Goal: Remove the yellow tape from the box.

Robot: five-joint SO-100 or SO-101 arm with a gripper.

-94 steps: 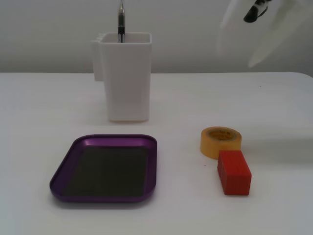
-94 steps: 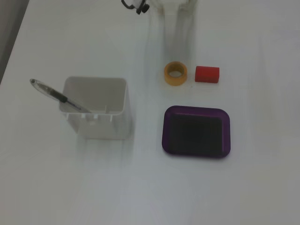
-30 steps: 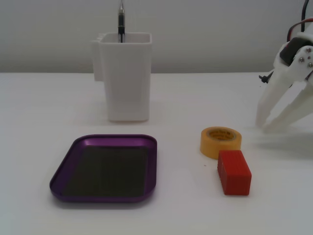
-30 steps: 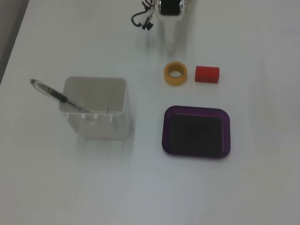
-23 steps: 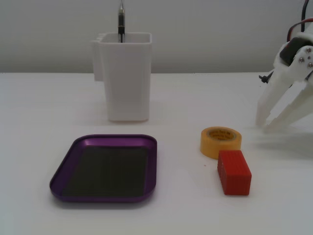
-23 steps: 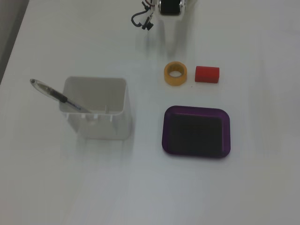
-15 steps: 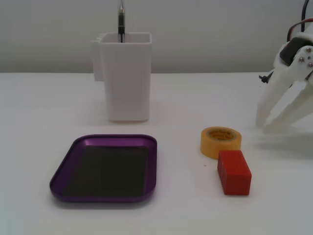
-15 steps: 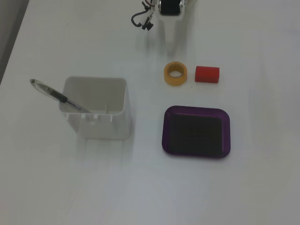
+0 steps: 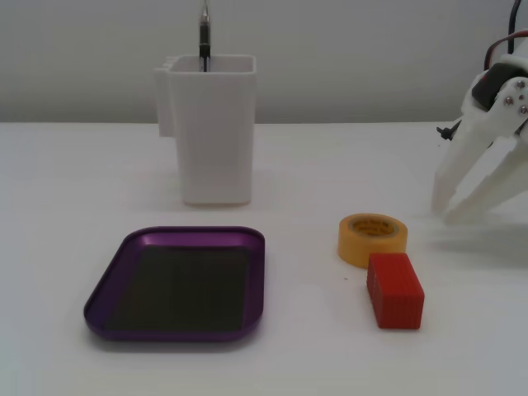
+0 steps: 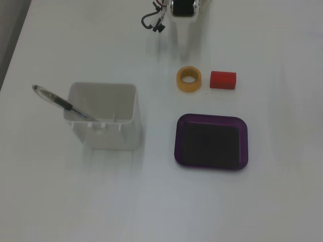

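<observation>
The yellow tape (image 9: 373, 238) lies flat on the white table, outside the box, just behind the red block (image 9: 395, 289). It also shows in the other fixed view (image 10: 189, 79), left of the red block (image 10: 222, 79). The box (image 9: 107, 289) is a shallow purple tray with nothing in it, at the front left; it shows in the other fixed view too (image 10: 177, 138). My gripper (image 9: 450, 210) is shut and empty, fingertips down near the table, to the right of and behind the tape, apart from it.
A tall white container (image 9: 214, 132) holding a pen (image 9: 205, 33) stands behind the box; it also shows in the other fixed view (image 10: 103, 118). My arm's dark motor and cables (image 10: 174, 9) sit at the top edge of that view.
</observation>
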